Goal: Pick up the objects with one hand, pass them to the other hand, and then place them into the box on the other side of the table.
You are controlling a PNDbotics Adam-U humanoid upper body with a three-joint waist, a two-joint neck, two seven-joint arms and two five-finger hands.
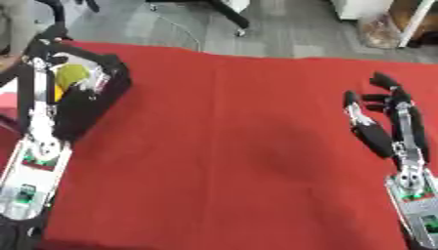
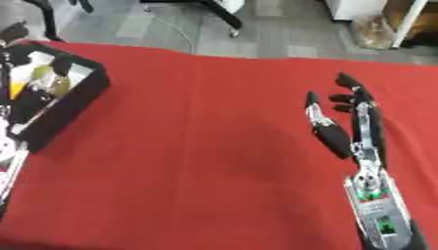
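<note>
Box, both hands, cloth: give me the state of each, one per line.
Black box: open-topped, on the table's left side, holding yellow and pale items I cannot make out.
Left hand: over the box, fingers open.
Right hand: on the right, fingers curved towards the thumb with a gap between, holding nothing.
Red cloth: flat over the table, nothing lying between the hands.

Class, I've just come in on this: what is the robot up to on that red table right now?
The robot's left hand reaches over the black box at the table's left edge, where yellowish objects lie inside. Its fingers are open. Its right hand is open and holds nothing above the red table at the right. No loose objects show on the cloth between them.
</note>
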